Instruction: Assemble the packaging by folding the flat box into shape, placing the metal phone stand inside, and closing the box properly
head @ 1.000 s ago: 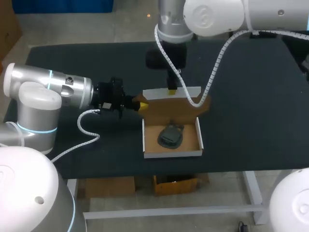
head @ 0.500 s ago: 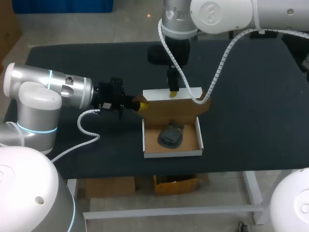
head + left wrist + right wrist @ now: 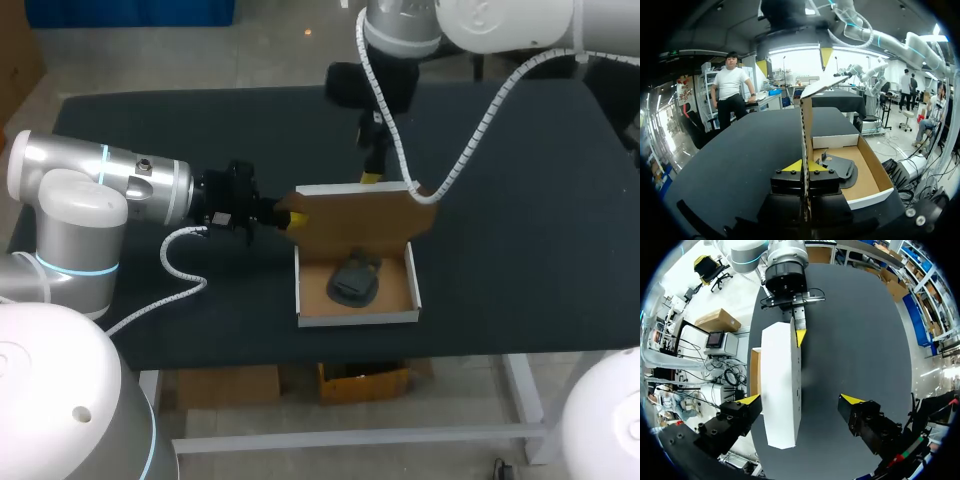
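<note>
Black surface [image 3: 520, 250] underneath: left pincer [image 3: 290, 220] clamps the left end of the upright brown-and-white cardboard lid [image 3: 360, 215]; right pincer [image 3: 371, 177], fingers apart, hovers just behind its long edge, likely best placed to fold it over the dark metal phone stand [image 3: 354, 280] in the tray [image 3: 358, 319].

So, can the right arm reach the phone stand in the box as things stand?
Probably not directly: the raised lid, held by the left end effector, stands between the right end effector and the phone stand. Over the top looks free.
</note>
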{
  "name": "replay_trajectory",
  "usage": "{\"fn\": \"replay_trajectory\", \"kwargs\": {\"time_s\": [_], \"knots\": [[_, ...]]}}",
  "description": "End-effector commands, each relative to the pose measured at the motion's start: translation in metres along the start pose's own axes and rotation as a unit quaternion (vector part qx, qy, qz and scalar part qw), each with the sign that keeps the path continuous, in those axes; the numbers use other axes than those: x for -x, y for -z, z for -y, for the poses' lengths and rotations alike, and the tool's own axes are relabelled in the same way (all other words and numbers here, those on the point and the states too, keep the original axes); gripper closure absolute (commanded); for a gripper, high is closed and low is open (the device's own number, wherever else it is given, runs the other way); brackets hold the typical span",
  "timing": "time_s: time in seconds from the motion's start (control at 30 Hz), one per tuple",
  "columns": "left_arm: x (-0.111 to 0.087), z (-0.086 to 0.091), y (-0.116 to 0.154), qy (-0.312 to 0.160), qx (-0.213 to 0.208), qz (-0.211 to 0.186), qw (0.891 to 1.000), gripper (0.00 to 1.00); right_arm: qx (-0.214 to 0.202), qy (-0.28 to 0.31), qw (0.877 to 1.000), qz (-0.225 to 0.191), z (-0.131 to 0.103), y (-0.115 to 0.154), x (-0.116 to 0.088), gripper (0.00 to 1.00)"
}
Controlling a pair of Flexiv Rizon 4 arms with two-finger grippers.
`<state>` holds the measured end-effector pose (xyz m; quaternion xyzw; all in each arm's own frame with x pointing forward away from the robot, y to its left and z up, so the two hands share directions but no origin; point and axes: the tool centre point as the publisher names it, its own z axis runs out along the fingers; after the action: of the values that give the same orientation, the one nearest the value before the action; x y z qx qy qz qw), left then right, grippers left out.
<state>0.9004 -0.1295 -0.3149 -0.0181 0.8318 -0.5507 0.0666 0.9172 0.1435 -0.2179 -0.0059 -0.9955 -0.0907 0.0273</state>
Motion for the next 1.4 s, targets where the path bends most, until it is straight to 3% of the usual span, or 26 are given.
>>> {"fn": "replay_trajectory", "kwargs": {"time_s": [0.03,0.2,0.73,0.8,0.9,0.97,1.1,1.4], "knots": [[0.000,-0.001,0.000,0.000,-0.001,0.000,1.000,1.00,0.024,-0.023,0.999,0.038,0.010,0.011,-0.010,0.00],[0.000,-0.001,0.000,0.000,-0.001,0.000,1.000,1.00,0.027,-0.063,0.995,0.069,0.020,0.022,-0.008,0.00],[0.000,-0.001,0.000,0.000,-0.001,0.000,1.000,1.00,0.027,-0.063,0.995,0.069,0.020,0.022,-0.008,0.00],[0.000,-0.001,0.000,0.000,-0.001,0.000,1.000,1.00,0.039,-0.082,0.994,0.065,0.029,0.024,-0.009,0.00],[-0.001,-0.001,0.000,-0.004,0.000,0.004,1.000,1.00,0.025,-0.110,0.991,0.072,0.037,0.024,-0.008,0.00],[-0.003,-0.001,-0.001,-0.028,0.007,0.014,0.999,1.00,0.023,-0.123,0.989,0.074,0.041,0.024,-0.007,0.00],[-0.006,-0.002,0.000,-0.057,0.007,0.031,0.998,1.00,0.029,-0.172,0.982,0.071,0.049,0.026,-0.005,0.00],[-0.014,-0.003,0.002,-0.129,0.019,0.065,0.989,1.00,0.040,-0.301,0.951,0.053,0.063,0.018,-0.011,0.00]]}}
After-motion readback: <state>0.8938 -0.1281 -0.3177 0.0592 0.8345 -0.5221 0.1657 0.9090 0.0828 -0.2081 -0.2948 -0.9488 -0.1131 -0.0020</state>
